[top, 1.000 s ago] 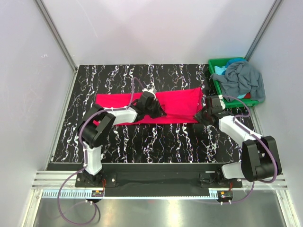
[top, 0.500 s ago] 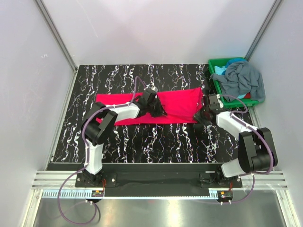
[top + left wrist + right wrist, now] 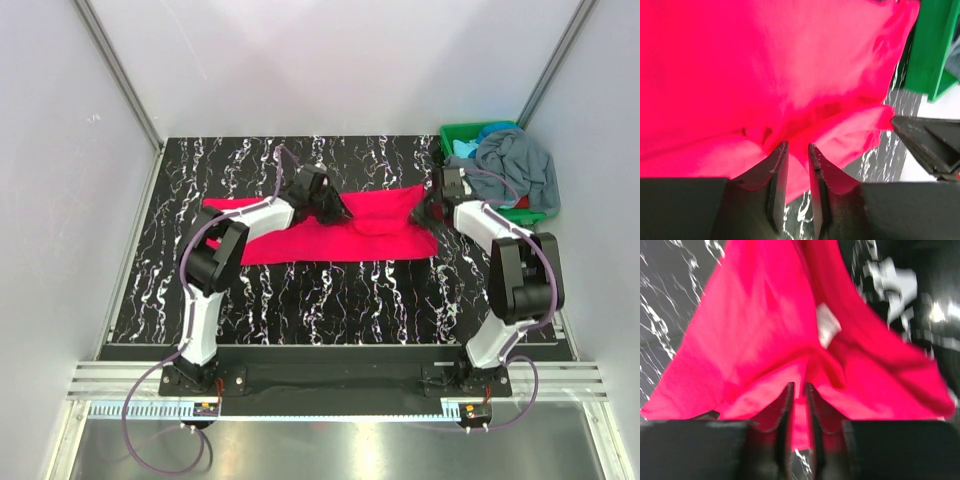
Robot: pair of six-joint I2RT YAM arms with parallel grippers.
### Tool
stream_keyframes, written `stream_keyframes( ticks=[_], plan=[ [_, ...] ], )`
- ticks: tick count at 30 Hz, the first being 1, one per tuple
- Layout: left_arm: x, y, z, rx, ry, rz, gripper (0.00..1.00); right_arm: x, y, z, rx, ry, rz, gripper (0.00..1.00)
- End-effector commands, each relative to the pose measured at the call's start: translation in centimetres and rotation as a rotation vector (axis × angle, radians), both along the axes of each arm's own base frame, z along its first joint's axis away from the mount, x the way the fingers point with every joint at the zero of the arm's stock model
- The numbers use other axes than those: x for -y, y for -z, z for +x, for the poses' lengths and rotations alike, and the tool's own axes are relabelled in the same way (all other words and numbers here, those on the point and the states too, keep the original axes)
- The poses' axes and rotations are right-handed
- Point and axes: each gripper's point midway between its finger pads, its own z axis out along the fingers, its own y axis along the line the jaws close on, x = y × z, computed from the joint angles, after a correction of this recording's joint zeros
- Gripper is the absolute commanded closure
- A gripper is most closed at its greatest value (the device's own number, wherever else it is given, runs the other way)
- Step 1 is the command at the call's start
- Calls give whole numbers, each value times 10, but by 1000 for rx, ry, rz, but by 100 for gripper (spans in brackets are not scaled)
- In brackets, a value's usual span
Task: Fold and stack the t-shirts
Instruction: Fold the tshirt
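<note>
A magenta t-shirt (image 3: 290, 240) lies spread as a wide strip across the middle of the table, with a raised fold near its right half. My left gripper (image 3: 338, 209) sits over the shirt near the centre. Its jaws (image 3: 797, 145) stand slightly apart, with magenta cloth (image 3: 765, 65) showing through the narrow gap. My right gripper (image 3: 429, 208) is at the shirt's right end, jaws (image 3: 799, 385) also a little apart over bunched cloth (image 3: 755, 340) with a white label (image 3: 826, 326). A grey t-shirt (image 3: 515, 165) and a teal one (image 3: 464, 148) lie in the bin.
A green plastic bin (image 3: 447, 130) stands at the far right corner, and its wall (image 3: 930, 45) shows in the left wrist view. White walls and metal posts close in the black marbled table (image 3: 330, 300) on three sides.
Both grippers moved toward the far side of the table with the shirt's edge, and the right half bunched into a fold. Both pairs of jaws went from shut to slightly apart.
</note>
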Motion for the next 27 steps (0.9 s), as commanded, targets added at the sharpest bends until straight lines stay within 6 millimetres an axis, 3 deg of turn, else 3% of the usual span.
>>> stream_keyframes(
  ticks=[1, 5, 9, 12, 17, 22, 27],
  plan=[
    [-6, -16, 23, 23, -34, -32, 72, -1, -25, 33, 80, -75, -3, 75],
    [-24, -36, 30, 107, -34, 14, 64, 3, -40, 34, 110, -131, -54, 69],
    [-42, -39, 27, 130, -33, 63, 63, -1, -48, 23, 119, -150, -35, 70],
    [-70, -32, 31, 134, -65, 141, 63, -8, -49, 22, 117, -177, -3, 74],
    [-130, -11, 33, 77, -148, 190, 63, 1, -24, 25, 63, -150, -47, 78],
    [-178, 0, 31, 28, -201, 232, 64, 15, -15, 18, 38, -121, -116, 67],
    [-238, -2, 33, -8, -296, 224, 63, 20, -3, 14, 8, -108, -136, 64]
  ],
)
